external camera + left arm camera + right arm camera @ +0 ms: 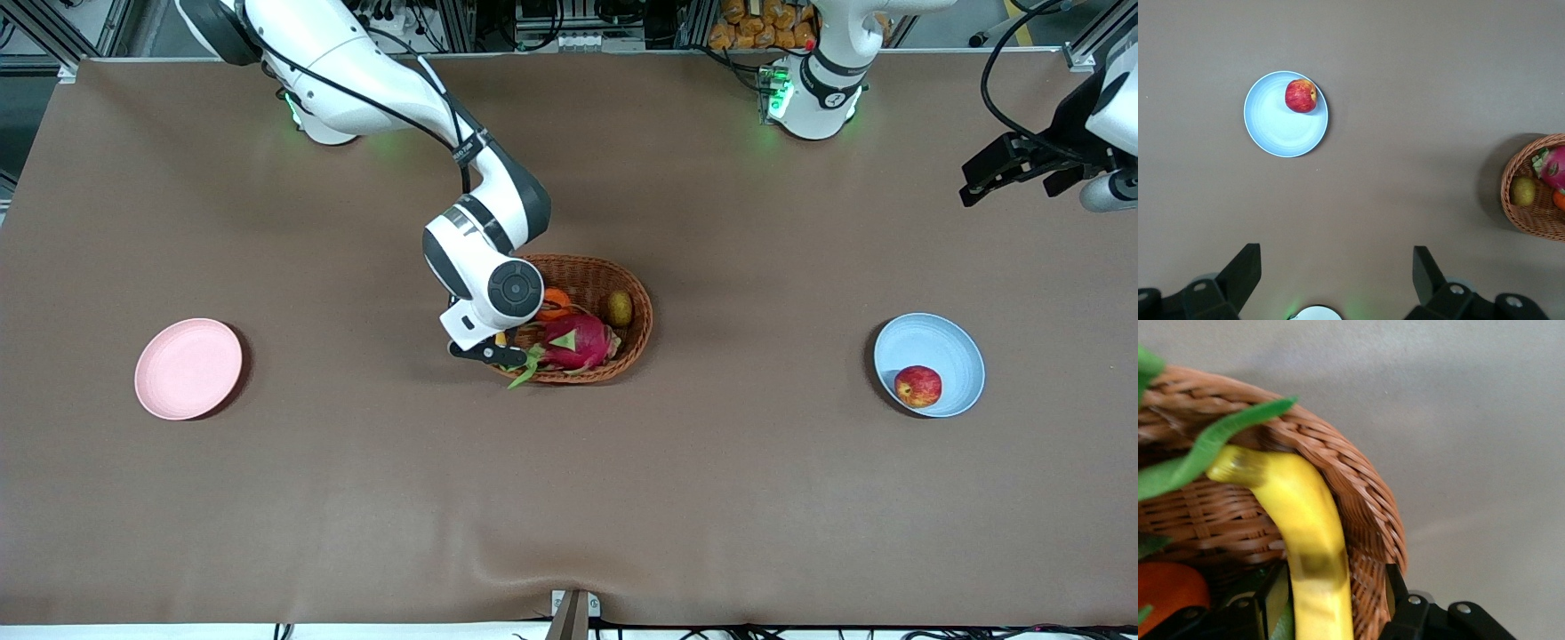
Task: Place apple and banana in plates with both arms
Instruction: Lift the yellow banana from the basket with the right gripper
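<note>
Banana [1305, 540]: we see it yellow, dark-tipped, in the basket [622, 293], straddled by our part-open right hand [484, 349].
Apple [917, 386]: red, yellow-patched, in the blue plate [942, 342].
Left hand [1000, 173]: wide open, empty, waiting.

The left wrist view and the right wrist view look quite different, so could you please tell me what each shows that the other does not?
Only the left wrist view shows the blue plate with the apple on it, the open left gripper, and the dragon fruit in the basket.

Only the right wrist view shows the banana, its end resting inside the basket, between the fingers of the right gripper.

Both show the wicker basket and the brown table.
</note>
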### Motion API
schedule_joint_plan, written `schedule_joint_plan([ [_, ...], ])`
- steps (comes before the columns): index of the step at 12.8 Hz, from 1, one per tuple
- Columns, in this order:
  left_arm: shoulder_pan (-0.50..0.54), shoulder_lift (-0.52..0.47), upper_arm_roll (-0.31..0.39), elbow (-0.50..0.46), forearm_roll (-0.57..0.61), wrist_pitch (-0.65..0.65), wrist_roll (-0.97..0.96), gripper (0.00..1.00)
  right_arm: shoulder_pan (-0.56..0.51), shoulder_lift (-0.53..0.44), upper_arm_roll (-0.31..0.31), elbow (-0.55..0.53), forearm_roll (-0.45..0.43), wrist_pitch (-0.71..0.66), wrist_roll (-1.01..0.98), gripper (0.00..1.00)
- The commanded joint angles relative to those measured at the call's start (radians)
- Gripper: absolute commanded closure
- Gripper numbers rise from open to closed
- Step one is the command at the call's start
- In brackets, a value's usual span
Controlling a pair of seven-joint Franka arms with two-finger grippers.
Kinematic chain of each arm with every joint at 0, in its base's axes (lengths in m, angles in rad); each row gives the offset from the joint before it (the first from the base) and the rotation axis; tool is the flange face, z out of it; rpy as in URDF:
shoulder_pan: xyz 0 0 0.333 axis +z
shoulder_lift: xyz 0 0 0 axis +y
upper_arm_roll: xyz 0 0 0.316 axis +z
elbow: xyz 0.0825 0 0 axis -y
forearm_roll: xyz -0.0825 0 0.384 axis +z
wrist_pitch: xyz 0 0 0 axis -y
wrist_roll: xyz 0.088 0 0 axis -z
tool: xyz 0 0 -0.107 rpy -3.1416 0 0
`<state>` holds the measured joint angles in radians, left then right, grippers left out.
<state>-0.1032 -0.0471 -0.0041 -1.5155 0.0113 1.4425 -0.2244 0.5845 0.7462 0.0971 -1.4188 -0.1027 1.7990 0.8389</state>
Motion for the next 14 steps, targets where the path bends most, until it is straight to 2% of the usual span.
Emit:
schedule_joint_plan([
  [1,-0.020,-0.005,0.007,-0.015,0.016,-0.001,0.002,0.00,0.003,0.012,0.000,0.001,-0.002,0.023,0.023,0.32],
  [8,-0.024,0.035,-0.010,-0.012,0.009,0.025,0.007,0.00,0.006,0.035,0.000,-0.028,-0.002,0.075,0.035,0.37],
  [9,-0.024,0.039,-0.010,-0.012,0.010,0.027,0.008,0.00,0.008,0.035,-0.002,-0.031,-0.002,0.083,0.034,0.50],
  [10,-0.023,0.039,-0.010,-0.012,0.010,0.030,0.008,0.00,0.006,0.035,-0.002,-0.031,-0.003,0.077,0.014,0.76],
  [11,-0.023,0.039,-0.010,-0.012,0.010,0.035,0.008,0.00,0.005,0.032,-0.002,-0.028,-0.012,0.071,-0.007,0.94],
  [12,-0.021,0.039,-0.010,-0.012,0.012,0.035,0.008,0.00,0.002,0.027,-0.002,-0.020,-0.012,0.057,-0.049,1.00],
  [14,-0.015,0.041,-0.010,-0.012,0.013,0.035,0.008,0.00,-0.009,0.019,-0.002,0.018,-0.009,-0.025,-0.060,1.00],
])
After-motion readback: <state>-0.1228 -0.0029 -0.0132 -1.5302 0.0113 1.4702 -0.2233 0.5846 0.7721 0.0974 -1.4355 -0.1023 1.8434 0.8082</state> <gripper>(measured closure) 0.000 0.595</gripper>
